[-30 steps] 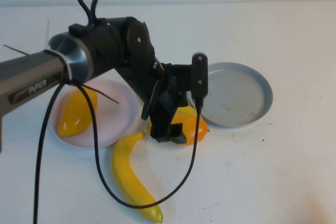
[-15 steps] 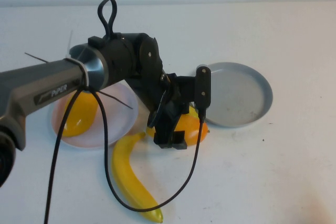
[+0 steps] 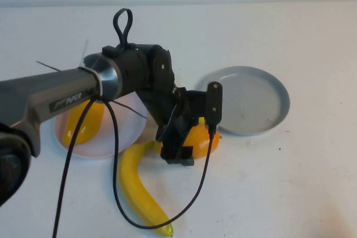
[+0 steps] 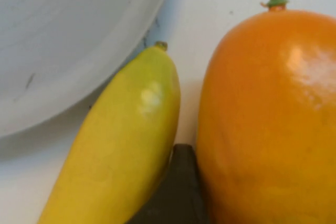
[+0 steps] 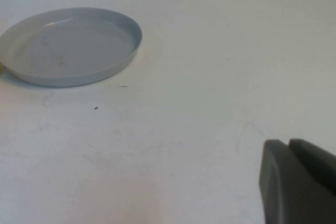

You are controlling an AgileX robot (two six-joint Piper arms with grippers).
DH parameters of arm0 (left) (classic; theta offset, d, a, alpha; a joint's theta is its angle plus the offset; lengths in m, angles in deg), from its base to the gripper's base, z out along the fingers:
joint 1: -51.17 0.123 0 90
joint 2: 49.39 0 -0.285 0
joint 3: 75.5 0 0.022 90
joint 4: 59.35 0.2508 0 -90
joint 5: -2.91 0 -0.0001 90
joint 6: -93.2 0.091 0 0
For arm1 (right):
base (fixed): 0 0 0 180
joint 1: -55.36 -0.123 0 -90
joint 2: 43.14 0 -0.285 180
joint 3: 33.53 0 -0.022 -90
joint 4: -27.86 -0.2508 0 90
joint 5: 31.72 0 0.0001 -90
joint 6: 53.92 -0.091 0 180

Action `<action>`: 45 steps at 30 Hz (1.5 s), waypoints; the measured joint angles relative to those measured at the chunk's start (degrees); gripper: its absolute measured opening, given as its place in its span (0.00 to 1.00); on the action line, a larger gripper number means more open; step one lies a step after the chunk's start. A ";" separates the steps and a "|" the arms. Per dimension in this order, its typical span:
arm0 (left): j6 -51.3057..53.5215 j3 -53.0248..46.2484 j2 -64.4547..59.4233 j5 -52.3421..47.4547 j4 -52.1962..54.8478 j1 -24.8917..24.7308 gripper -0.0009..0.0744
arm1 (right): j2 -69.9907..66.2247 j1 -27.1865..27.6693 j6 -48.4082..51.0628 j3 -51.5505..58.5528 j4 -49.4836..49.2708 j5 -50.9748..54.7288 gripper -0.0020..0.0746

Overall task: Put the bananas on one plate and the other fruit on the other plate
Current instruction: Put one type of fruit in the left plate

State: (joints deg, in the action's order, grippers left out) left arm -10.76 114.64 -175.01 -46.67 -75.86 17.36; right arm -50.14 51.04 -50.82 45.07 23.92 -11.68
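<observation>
Left arm (image 3: 67, 96) reaches in from the left side of the high view across the pink plate (image 3: 120, 135), and the left gripper (image 3: 177, 151) sits low over the table (image 3: 279, 182) between the two plates. Its tip is down at the near side of an orange mango (image 3: 203, 140), which lies on the table just off the pink plate's right edge and near the grey plate (image 3: 251, 98). From the left wrist view, one dark finger (image 4: 176, 192) shows low in the narrow gap between this mango (image 4: 268, 119) and a short banana (image 4: 121, 150); the other finger is not seen. How wide the jaws stand, and whether they grip anything, cannot be told from either view.

The short banana lies close beside the mango, its green tip pointing at the rim of the grey plate (image 4: 63, 51), which it nearly meets. In the high view this banana is hidden behind the gripper.

A long banana (image 3: 136, 188) lies on the table on the near side of the pink plate, its upper end just beside the gripper and the mango, its lower end running toward the near edge. A black cable (image 3: 111, 176) loops over it.

A second mango (image 3: 81, 124) rests inside the pink plate, partly covered by the arm.

The grey plate holds no fruit; the right wrist view shows it (image 5: 71, 45) bare, with faint scuffs inside.

Right gripper (image 5: 299, 182) appears only as a dark corner in its own wrist view, above bare table well apart from the grey plate. It is shut.
</observation>
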 joint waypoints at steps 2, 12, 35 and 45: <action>-0.12 0.00 0.00 -0.03 0.12 0.00 0.78 | 0.00 0.00 0.00 0.00 0.00 0.00 0.01; -17.57 0.00 6.73 -2.45 1.19 0.00 0.75 | 0.00 0.00 0.00 0.00 0.00 0.00 0.01; -69.10 0.09 6.73 -4.67 21.92 8.06 0.75 | 0.00 0.00 0.00 0.00 0.00 0.00 0.01; -71.34 0.09 5.52 -4.80 22.91 8.21 0.85 | 0.00 0.00 0.00 0.00 0.00 0.00 0.01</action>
State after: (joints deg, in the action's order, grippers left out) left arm -82.09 114.73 -169.49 -51.47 -52.96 25.56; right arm -50.14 51.04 -50.82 45.07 23.92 -11.68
